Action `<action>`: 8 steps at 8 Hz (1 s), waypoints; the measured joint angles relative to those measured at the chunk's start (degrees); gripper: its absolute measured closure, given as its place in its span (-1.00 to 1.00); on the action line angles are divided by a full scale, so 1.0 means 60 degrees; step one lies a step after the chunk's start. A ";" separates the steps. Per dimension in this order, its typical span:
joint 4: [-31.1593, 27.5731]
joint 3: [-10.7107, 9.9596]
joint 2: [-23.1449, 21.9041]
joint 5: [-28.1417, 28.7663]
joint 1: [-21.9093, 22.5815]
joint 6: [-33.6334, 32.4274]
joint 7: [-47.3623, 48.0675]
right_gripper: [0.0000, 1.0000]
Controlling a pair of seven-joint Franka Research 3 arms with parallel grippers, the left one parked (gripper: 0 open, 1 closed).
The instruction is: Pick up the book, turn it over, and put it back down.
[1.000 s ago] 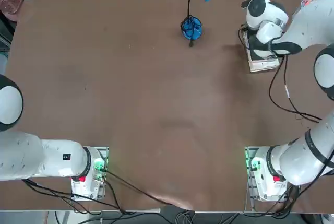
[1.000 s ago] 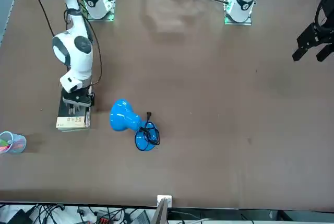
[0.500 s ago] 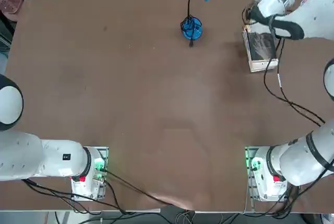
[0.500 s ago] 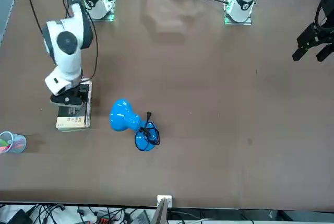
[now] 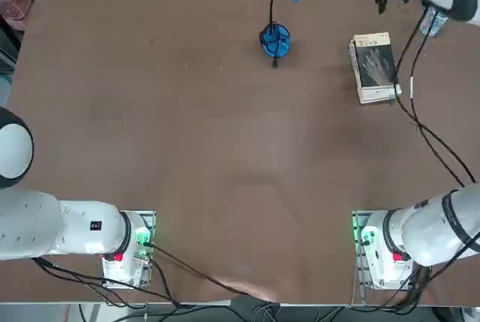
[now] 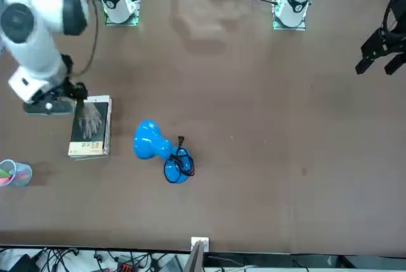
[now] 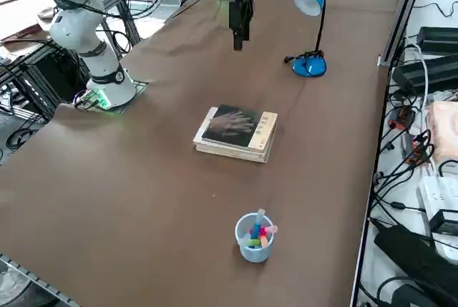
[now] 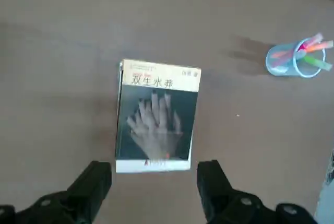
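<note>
Lifted off the book [image 8: 157, 115], my fingers [image 8: 156, 182] hang wide above it; thin, stiff, light: pinch its long edges.

overhead, front, side and wrist cameras all share the book [image 5: 374, 67].

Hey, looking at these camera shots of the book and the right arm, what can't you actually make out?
- The book: its underside is hidden in every view, against the table.
- What the book rests on: a pale edge shows beneath it in the right side view, too little to tell.
- The right claw, open and apart from the book: mostly cut off by the top view's upper edge.
</note>
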 joint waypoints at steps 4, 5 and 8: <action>0.2281 0.0041 -0.0051 0.1714 -0.0617 -0.2211 -0.1114 -1.00; 0.2769 0.0088 -0.0084 0.2023 -0.0616 -0.2588 -0.0902 -1.00; 0.2669 0.1114 -0.0588 0.2248 -0.1801 -0.2980 -0.0744 -1.00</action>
